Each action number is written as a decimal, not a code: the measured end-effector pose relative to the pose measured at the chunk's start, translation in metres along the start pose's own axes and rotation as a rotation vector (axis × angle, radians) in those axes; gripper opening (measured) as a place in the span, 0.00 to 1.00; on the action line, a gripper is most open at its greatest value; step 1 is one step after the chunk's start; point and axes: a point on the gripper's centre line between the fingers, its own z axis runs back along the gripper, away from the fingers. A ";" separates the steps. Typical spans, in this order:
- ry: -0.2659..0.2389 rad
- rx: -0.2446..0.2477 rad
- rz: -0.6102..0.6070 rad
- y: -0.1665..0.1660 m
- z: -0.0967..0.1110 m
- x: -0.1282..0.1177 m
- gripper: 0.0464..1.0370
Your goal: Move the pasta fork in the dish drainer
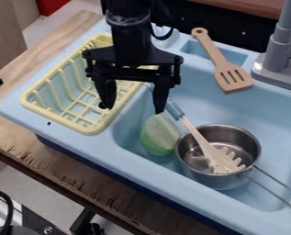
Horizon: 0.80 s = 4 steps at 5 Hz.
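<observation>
pasta fork (217,158) lies in the camera view with its pale toothed head down inside the metal pot (216,181), its shaft leaning over the pot's rim and its blue grip slanting up toward the far left. the pot is in the light blue sink (126,160), on the right side of the view, and its wire handle runs out toward the lower right. the black gripper (132,109) hangs down from the top edge, around the middle of the width, with its two fingers spread well apart and nothing between them. one finger is near the right side of the yellow dish drainer (61,120); the other is just beside the fork's blue grip, and whether they touch i can't tell. the drainer is a ribbed rack set at the left of the sink unit, so the fork is outside it, over to the right. a round green item (159,137) leans in the basin between the drainer and the pot. a wooden slotted spatula (233,78) lies at the far side of the sink, head toward the basin, near the grey faucet (277,57). worn wooden counter (43,167) runs along the near edge.
</observation>
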 end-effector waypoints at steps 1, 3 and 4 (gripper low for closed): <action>0.015 0.005 0.013 0.001 -0.005 -0.003 0.96; -0.068 -0.026 0.267 -0.015 -0.017 -0.003 0.96; -0.077 -0.067 0.369 -0.023 -0.016 -0.001 0.96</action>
